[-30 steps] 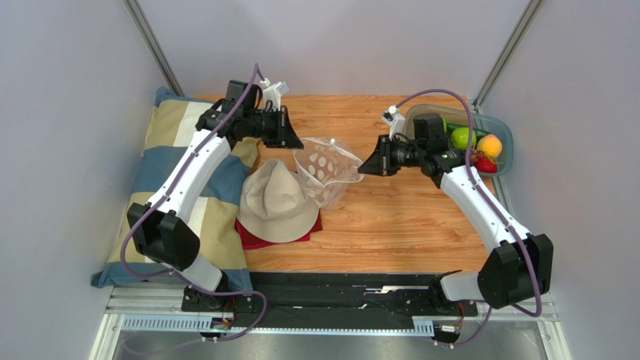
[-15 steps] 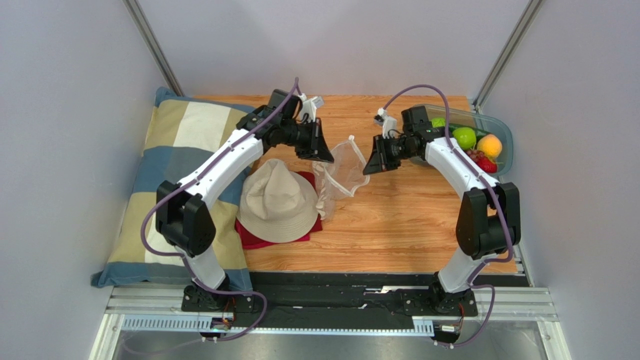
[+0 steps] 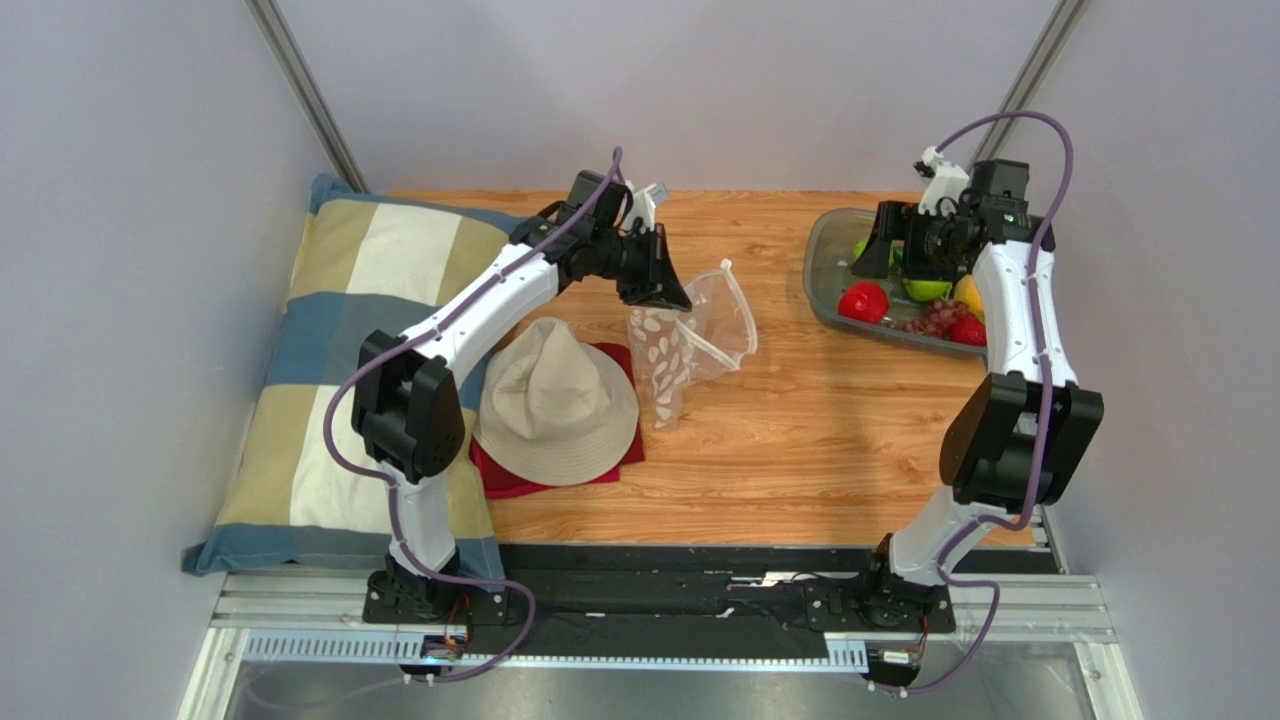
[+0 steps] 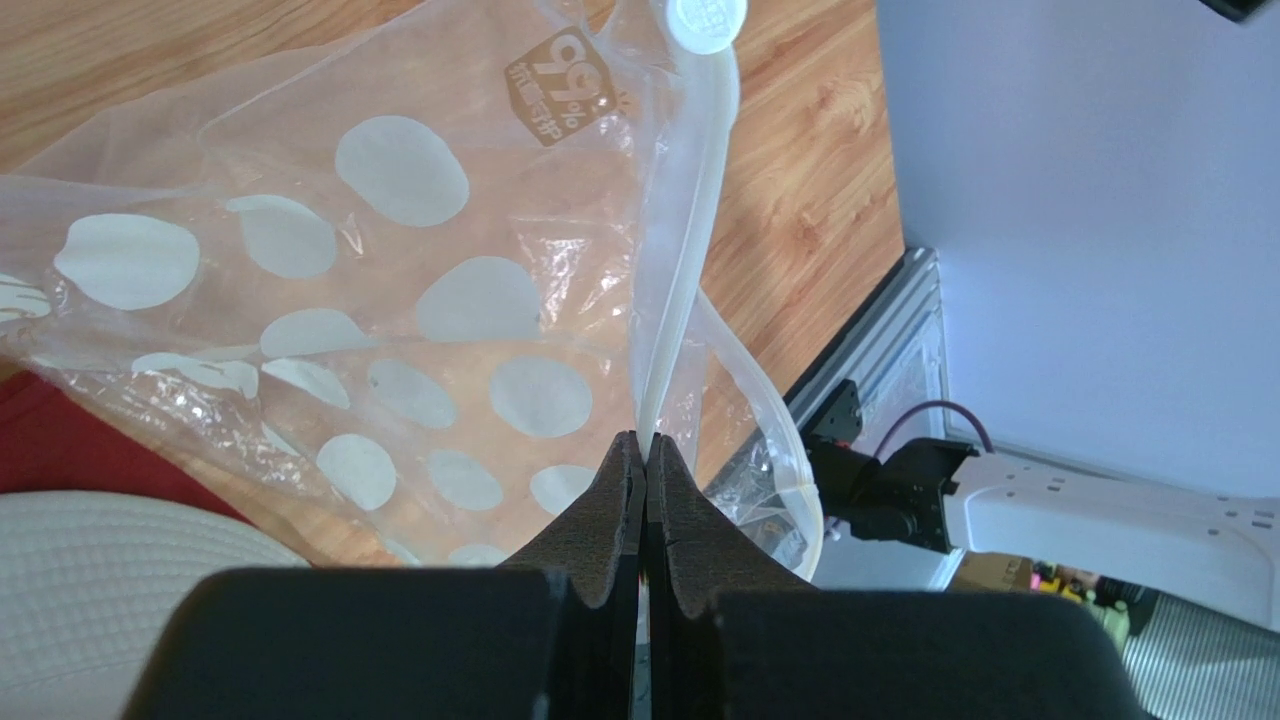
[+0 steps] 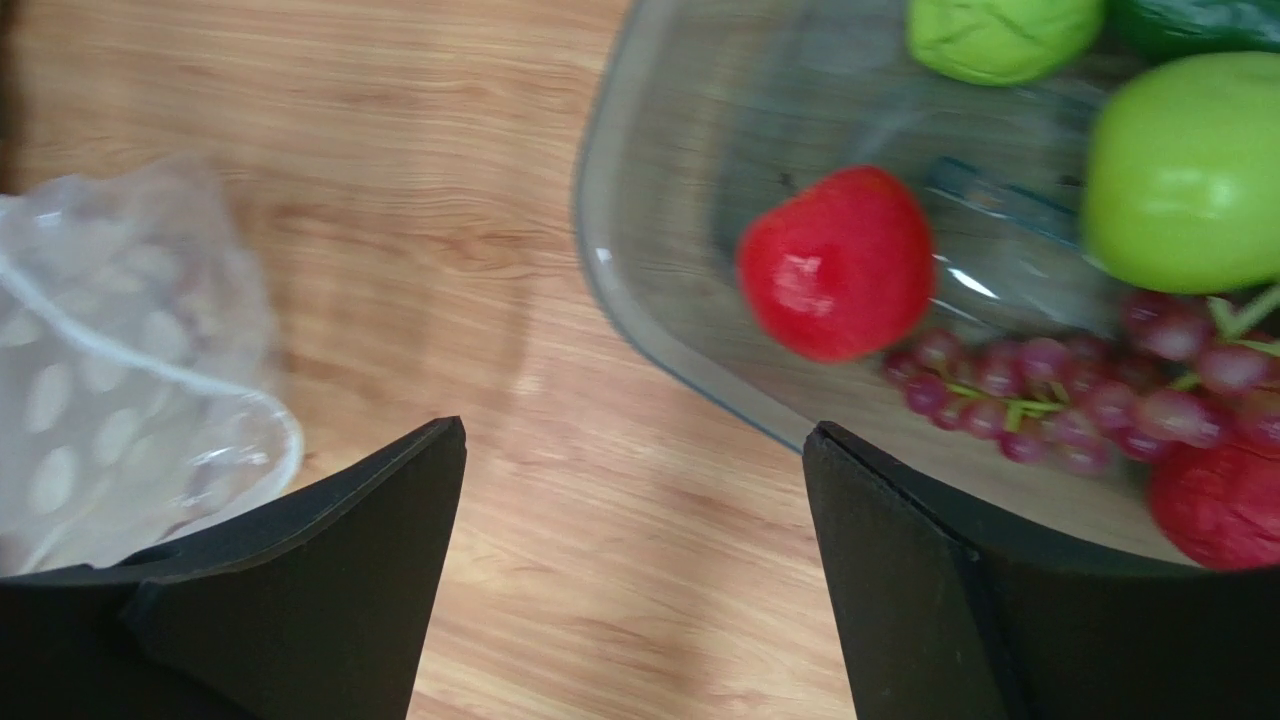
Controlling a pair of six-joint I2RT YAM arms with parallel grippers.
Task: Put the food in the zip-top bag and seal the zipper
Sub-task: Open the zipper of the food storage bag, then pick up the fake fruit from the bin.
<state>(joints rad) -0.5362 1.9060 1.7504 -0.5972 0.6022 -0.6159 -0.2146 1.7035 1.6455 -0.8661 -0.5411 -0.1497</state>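
None of the food (image 3: 861,302) is in the zip-top bag (image 3: 694,338) from above; it lies in the tray (image 3: 813,263), so filling and sealing are both left to do. Left wrist: left tool (image 4: 646,447) clamped on the zipper (image 4: 684,255). Right wrist: right tool (image 5: 631,438) spread apart, empty, near the red ball (image 5: 837,263).

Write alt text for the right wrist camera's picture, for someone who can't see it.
The right pincer hangs open over a wooden table, its black fingers at the bottom edge. Beyond them a grey tray holds a red ball, green balls and purple grapes; a polka-dot bag shows at left.
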